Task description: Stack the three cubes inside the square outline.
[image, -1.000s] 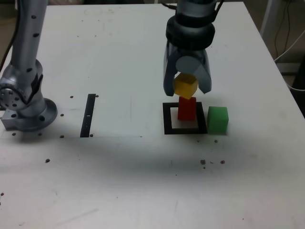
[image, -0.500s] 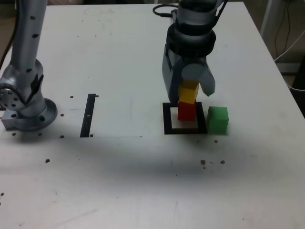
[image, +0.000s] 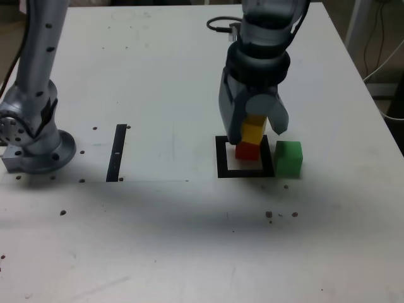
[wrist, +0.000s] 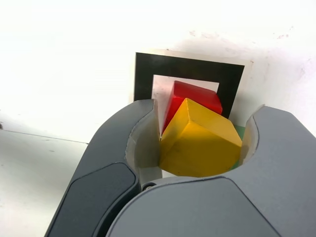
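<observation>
The pincer (image: 254, 129) gripped the yellow cube (image: 253, 131) between its jaws, the cube turned corner-on in the wrist view, held just above the red cube (image: 248, 151) inside the square outline (image: 221, 158). The green cube (image: 288, 157) stood on the desk (image: 164, 82) just beside the outline, at the exterior view's right.

red cube (image: 247, 151): upper part hidden behind the yellow cube (image: 253, 131) and the fingers (image: 231, 120)
green cube (wrist: 238, 132): only a sliver shows in the wrist view
square outline (wrist: 189, 65): near side covered by the fingers
arm base (image: 35, 142): cut off at the exterior view's left edge
</observation>
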Robot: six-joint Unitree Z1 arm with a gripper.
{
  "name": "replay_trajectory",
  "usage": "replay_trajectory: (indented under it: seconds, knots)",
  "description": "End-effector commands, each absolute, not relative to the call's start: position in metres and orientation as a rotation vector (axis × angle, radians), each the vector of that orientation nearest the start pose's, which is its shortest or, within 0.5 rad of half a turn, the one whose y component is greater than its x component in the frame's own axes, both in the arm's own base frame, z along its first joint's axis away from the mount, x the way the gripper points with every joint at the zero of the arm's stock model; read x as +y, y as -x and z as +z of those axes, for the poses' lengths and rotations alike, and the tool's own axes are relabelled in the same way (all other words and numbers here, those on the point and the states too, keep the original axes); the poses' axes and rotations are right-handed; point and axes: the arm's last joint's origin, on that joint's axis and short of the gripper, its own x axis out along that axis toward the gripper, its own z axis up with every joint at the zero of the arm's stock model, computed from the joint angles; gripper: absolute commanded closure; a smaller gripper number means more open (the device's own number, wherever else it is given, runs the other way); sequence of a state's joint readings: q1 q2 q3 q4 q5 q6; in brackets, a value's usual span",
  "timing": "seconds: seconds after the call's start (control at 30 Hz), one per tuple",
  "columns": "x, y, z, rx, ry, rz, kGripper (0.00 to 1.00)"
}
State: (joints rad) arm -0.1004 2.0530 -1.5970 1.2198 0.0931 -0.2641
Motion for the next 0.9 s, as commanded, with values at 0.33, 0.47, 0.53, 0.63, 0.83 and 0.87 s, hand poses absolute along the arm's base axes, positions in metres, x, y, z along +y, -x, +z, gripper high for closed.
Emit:
replay_trajectory:
  seconds: [0.33, 0.47, 0.53, 0.63, 0.83, 0.87]
  knots:
    - [-0.0325, -0.367, 0.2468, 1.672, 0.035, 0.22, 0.29]
    - [-0.0323, -0.3656, 0.2469, 1.675, 0.032, 0.221, 0.07]
    - [-0.0322, -0.3647, 0.2472, 1.676, 0.032, 0.222, 0.02]
    - [-0.0321, -0.364, 0.2477, 1.676, 0.032, 0.221, 0.01]
    - [-0.0319, -0.363, 0.2504, 1.669, 0.031, 0.221, 0.01]
    - [-0.0318, -0.3625, 0.2513, 1.667, 0.03, 0.222, 0.01]
